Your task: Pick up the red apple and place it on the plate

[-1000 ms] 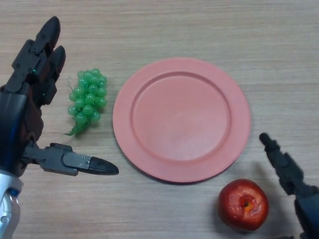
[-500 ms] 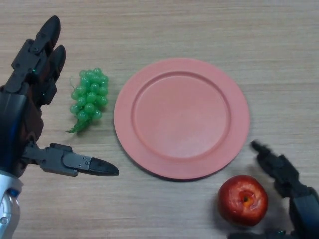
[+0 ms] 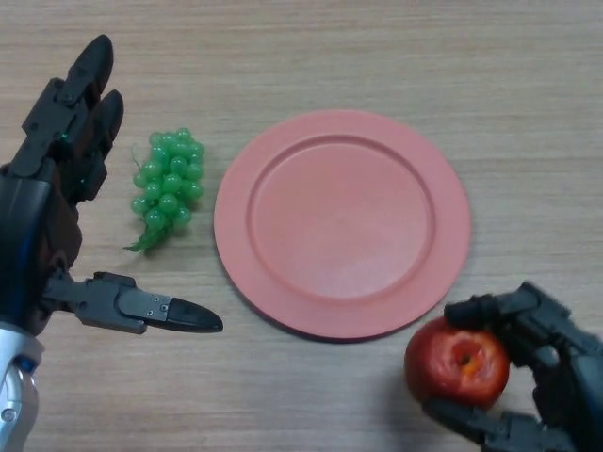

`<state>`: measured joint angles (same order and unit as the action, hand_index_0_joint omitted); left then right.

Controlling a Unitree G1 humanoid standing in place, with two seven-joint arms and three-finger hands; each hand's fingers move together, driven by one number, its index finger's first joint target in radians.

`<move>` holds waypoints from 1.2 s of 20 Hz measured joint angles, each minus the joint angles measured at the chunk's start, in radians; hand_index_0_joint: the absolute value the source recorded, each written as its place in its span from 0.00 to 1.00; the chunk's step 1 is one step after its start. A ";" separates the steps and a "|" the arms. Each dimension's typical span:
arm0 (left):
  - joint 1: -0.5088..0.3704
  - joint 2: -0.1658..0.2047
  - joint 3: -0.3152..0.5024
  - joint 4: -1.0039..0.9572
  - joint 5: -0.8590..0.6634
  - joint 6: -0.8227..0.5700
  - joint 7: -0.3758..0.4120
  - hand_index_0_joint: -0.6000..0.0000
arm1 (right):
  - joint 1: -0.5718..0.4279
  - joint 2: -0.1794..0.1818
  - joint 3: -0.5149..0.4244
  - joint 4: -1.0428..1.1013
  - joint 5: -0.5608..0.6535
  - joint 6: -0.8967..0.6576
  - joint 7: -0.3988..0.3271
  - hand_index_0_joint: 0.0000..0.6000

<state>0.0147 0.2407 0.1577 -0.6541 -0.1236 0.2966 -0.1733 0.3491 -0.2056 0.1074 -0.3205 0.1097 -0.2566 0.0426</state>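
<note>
One right hand [image 3: 551,367], open a second ago, now curls around the red apple [image 3: 457,362].

Bright, even overhead light, with soft shadows beneath the plate [image 3: 443,282] and apple [image 3: 457,363].

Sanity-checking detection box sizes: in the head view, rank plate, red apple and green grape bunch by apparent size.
1. Pink plate, clearly the largest.
2. Red apple and green grape bunch look about alike; the right hand covers part of the apple, so no ranking.
</note>
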 measured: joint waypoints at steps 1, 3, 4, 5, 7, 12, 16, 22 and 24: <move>0.000 0.000 0.000 0.001 0.000 0.000 0.000 1.00 | -0.006 0.000 -0.018 -0.060 0.000 0.064 0.012 1.00; 0.000 0.000 0.002 0.012 -0.003 -0.003 0.000 1.00 | -0.057 0.001 -0.054 -0.161 0.000 0.195 0.032 1.00; 0.000 0.000 0.003 0.012 -0.009 -0.003 0.000 1.00 | -0.103 0.002 -0.062 -0.207 0.001 0.275 0.039 1.00; 0.000 0.000 0.006 0.012 -0.010 -0.003 0.000 1.00 | -0.144 0.004 -0.060 -0.239 0.001 0.346 0.042 1.00; 0.001 0.000 0.010 0.009 -0.017 -0.003 0.000 1.00 | -0.265 0.008 -0.053 -0.260 -0.001 0.478 0.043 1.00; 0.019 0.000 0.012 -0.048 -0.132 -0.001 0.009 1.00 | -0.549 0.017 0.070 -0.168 -0.073 0.662 0.039 1.00; 0.031 0.000 0.052 -0.058 -0.135 0.009 0.009 1.00 | -0.679 0.017 0.145 0.062 -0.064 0.681 -0.083 1.00; 0.051 -0.010 0.058 -0.055 -0.172 0.009 0.009 1.00 | -0.834 0.016 0.316 0.400 0.018 0.514 -0.184 1.00; 0.054 -0.010 0.090 -0.051 -0.172 0.009 0.009 1.00 | -0.855 0.016 0.337 0.473 0.018 0.456 -0.184 1.00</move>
<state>0.0690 0.2307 0.2473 -0.7047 -0.2955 0.3052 -0.1645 -0.5054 -0.1898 0.4440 0.1526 0.1280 0.1992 -0.1415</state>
